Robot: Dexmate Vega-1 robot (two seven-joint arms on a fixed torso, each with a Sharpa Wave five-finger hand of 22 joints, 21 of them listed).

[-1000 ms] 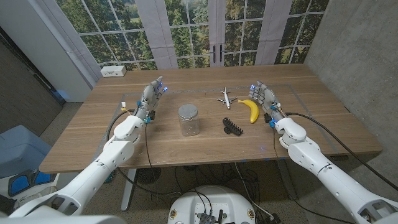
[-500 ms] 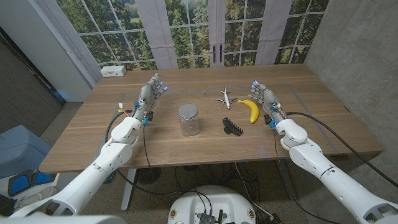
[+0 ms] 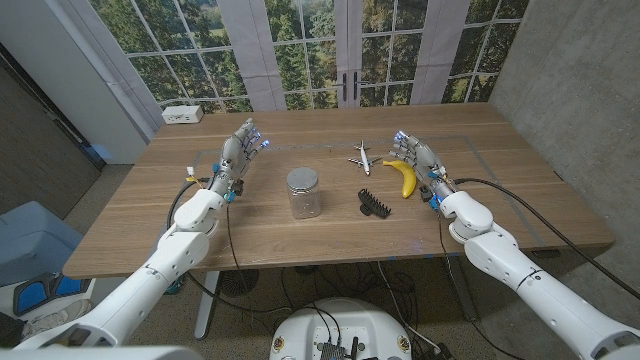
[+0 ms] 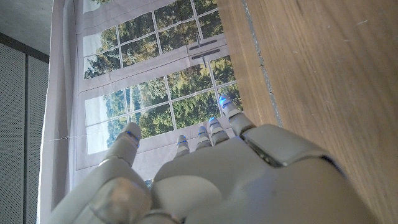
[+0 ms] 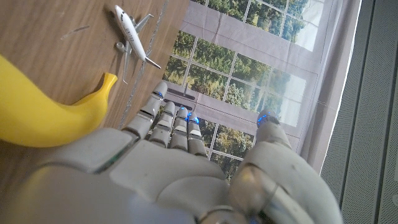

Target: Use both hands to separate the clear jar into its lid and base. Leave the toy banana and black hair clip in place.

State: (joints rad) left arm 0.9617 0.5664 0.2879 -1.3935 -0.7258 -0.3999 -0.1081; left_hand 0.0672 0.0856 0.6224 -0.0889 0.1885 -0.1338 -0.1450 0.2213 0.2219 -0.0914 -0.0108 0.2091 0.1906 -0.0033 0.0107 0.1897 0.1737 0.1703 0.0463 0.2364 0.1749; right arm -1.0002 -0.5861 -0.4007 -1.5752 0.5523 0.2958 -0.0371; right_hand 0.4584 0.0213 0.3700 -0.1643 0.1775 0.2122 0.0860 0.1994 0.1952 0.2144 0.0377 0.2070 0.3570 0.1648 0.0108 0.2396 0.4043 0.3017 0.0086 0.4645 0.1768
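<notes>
Head view: the clear jar (image 3: 304,192) is standing upright at the centre of the frame, long axis vertical, its lid (image 3: 302,178) sitting on top; whether anything is inside cannot be told. Bare wood is lying open on every side of it, and it is sitting well in from the table (image 3: 150,215) edges. Just right of centre the black hair clip (image 3: 374,204) is lying flat, with the toy banana (image 3: 403,177) beyond it to the right, running up and down the frame. A toy airplane (image 3: 361,158) is resting above them. The left hand (image 3: 240,155) is hovering left of the jar, fingers spread wide and holding nothing. The right hand (image 3: 420,160) is standing just beside the banana, fingers likewise apart and empty.
</notes>
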